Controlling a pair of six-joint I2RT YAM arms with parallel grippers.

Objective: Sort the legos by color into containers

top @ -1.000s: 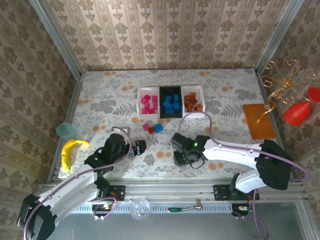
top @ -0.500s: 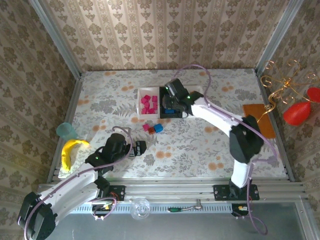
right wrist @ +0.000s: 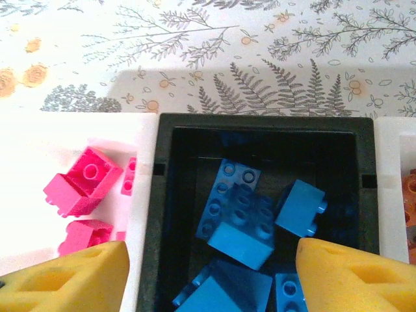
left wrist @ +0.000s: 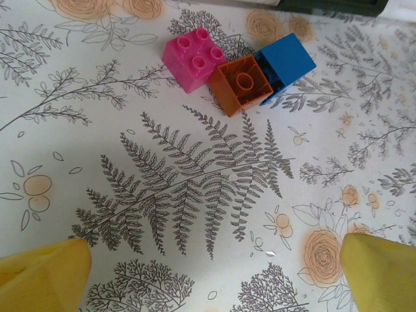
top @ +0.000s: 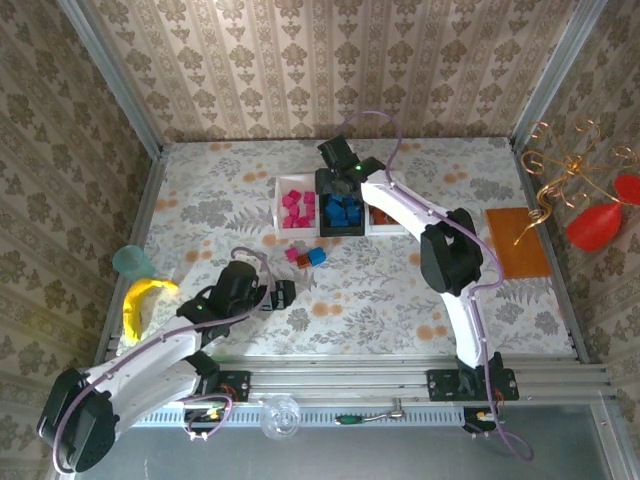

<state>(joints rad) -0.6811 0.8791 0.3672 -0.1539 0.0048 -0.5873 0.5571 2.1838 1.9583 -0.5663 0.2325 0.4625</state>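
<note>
Three containers stand in a row at the back. The left white tray holds pink legos. In the black tray lie blue legos. The right white tray has orange ones. My right gripper hovers open over the black tray, nothing between its yellow fingers. Three loose legos touch on the table: pink, orange and blue. My left gripper is open, short of them.
A yellow curved object and a teal cup sit at the left edge. An orange-brown mat lies at the right, with a red and gold-wire ornament beyond it. A clear glass rests on the front rail.
My right arm swung from the near middle of the table to above the black tray, and its jaws went from partly open to wider open. The left arm hardly moved.
</note>
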